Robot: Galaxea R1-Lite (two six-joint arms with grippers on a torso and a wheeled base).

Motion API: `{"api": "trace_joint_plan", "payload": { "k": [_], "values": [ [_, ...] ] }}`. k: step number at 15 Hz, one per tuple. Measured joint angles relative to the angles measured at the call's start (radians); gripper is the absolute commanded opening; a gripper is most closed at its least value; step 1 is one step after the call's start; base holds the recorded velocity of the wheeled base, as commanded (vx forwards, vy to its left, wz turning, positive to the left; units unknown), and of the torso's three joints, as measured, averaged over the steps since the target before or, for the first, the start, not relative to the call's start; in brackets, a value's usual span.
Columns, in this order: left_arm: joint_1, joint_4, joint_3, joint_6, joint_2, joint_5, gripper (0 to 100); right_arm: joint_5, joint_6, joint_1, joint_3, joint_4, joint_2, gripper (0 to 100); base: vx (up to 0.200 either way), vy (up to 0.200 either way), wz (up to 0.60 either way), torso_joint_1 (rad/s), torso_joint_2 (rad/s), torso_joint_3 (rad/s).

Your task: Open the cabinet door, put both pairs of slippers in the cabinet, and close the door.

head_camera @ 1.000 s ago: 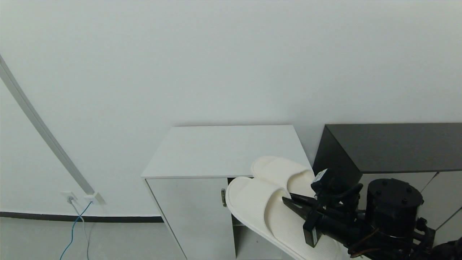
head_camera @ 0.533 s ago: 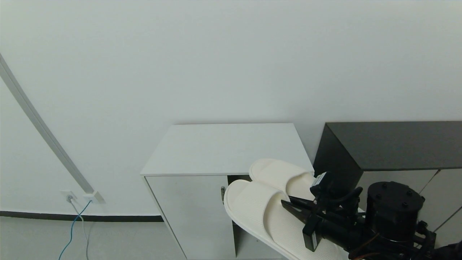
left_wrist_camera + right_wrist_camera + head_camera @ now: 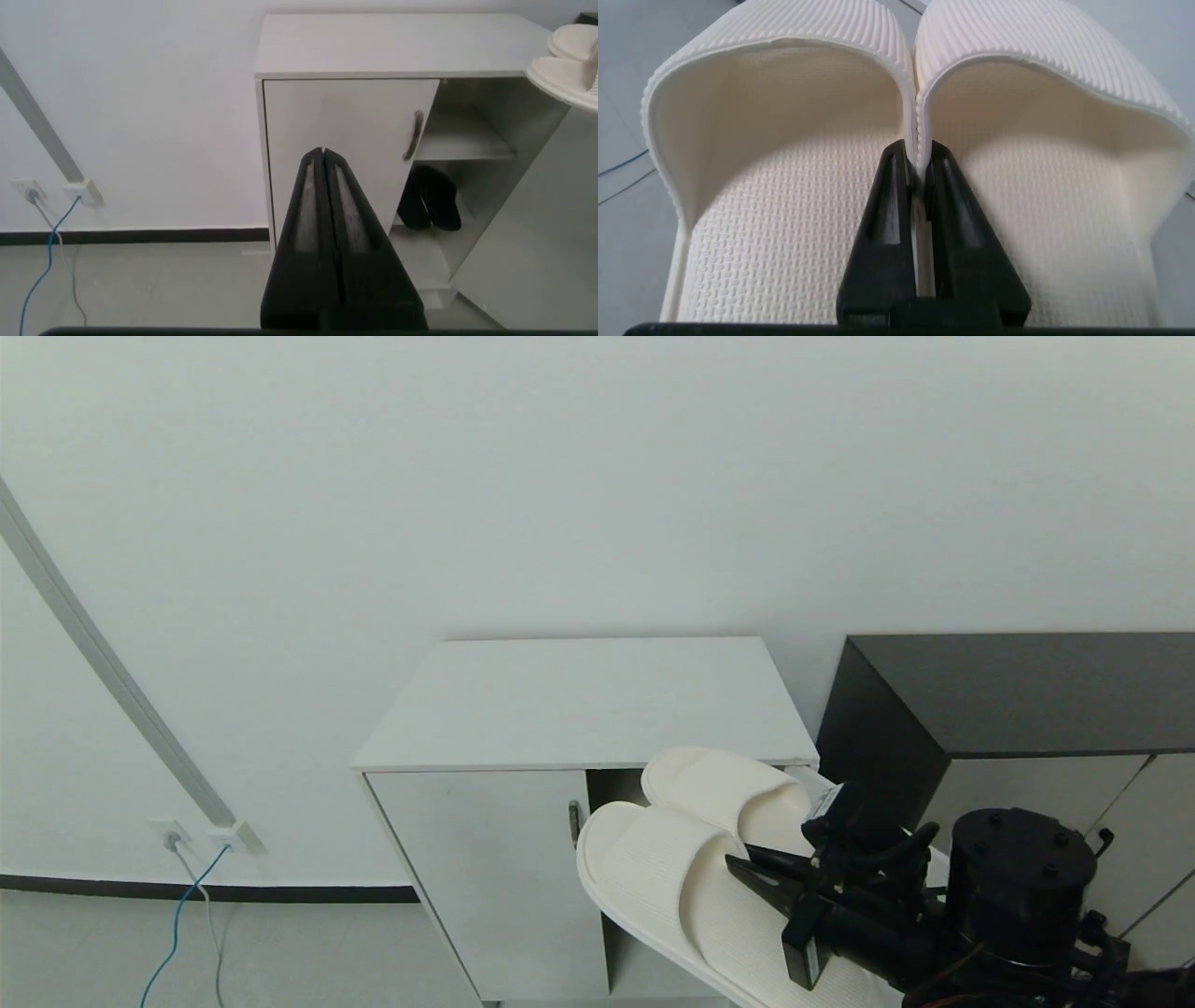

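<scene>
The right hand (image 3: 739, 864) clenches a pair of white slippers (image 3: 672, 868) by their touching inner edges, holding them aloft at the front right corner of the white cabinet (image 3: 579, 709), whose right side stands open. A black pair of slippers (image 3: 430, 198) sits inside, beneath a shelf (image 3: 462, 147). The left hand (image 3: 322, 157), clenched on nothing, faces the shut left door (image 3: 290, 121).

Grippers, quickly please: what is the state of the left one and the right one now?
Left gripper: closed, holding nothing.
Right gripper: closed on the inner edges of the pair of cream-white ribbed foam slippers.
</scene>
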Motion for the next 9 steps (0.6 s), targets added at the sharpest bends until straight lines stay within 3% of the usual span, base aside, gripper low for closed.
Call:
{"api": "trace_joint_plan", "payload": {
  "k": [9],
  "values": [
    [0.000,0.000,0.000,-0.004,0.000,0.002,0,0.000,-0.008,0.010,0.006,-0.013,0.021,0,0.000,0.000,0.00,-0.165,0.38,0.217]
  ]
}}
